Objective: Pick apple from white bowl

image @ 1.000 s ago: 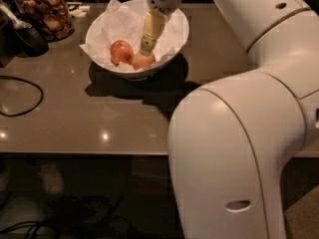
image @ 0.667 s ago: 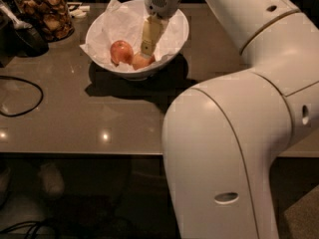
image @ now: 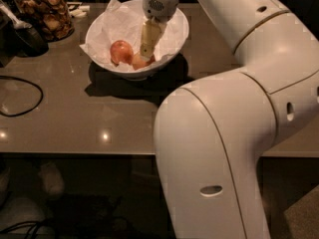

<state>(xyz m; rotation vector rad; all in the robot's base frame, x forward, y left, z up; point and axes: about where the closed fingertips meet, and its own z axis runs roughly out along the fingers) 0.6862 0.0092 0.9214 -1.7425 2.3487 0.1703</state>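
Jaws, grip state unclear, reach the round tan apple [image: 138, 61] in the paper-lined white bowl [image: 165, 62].

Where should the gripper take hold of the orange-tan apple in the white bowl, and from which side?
Probably across its round middle, coming straight down from above. The apple sits deep in the white bowl, so the wall blocks any side approach, and the redder apple lies close beside it. The gripper hangs directly over the apple.

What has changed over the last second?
The arm's elbow swung left in view; the pincer stays low in the white bowl at the orange-tan apple, nothing visibly grasped or released. The redder apple, bowl and snack jar have not moved.
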